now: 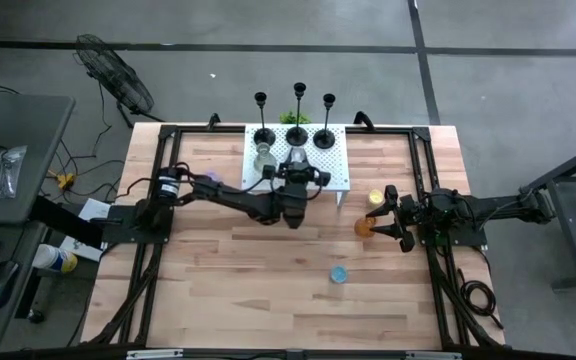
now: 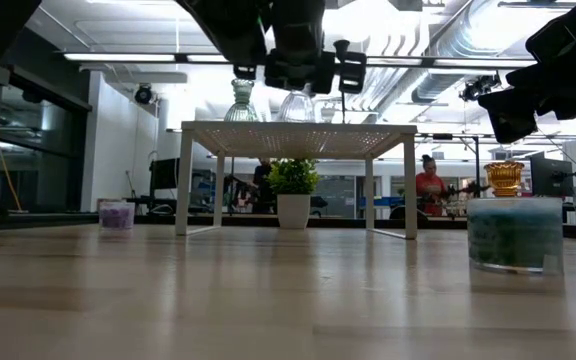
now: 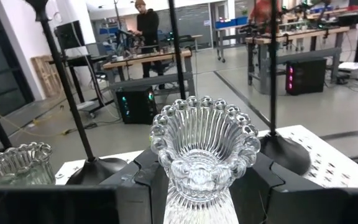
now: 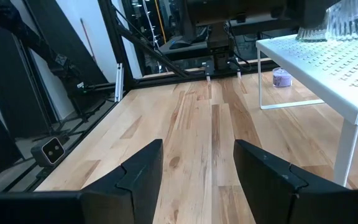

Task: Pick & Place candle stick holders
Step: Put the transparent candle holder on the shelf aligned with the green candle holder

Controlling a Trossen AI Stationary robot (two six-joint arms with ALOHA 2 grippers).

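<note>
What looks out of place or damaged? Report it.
Nothing stands out. The three black candlesticks stand upright on the white shelf; the left gripper holds a clear glass holder upright over it.

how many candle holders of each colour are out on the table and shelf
black candlesticks: 3
clear glass holders: 2
purple cup: 1
yellow cup: 1
orange cup: 1
blue cup: 1
total: 9
</note>
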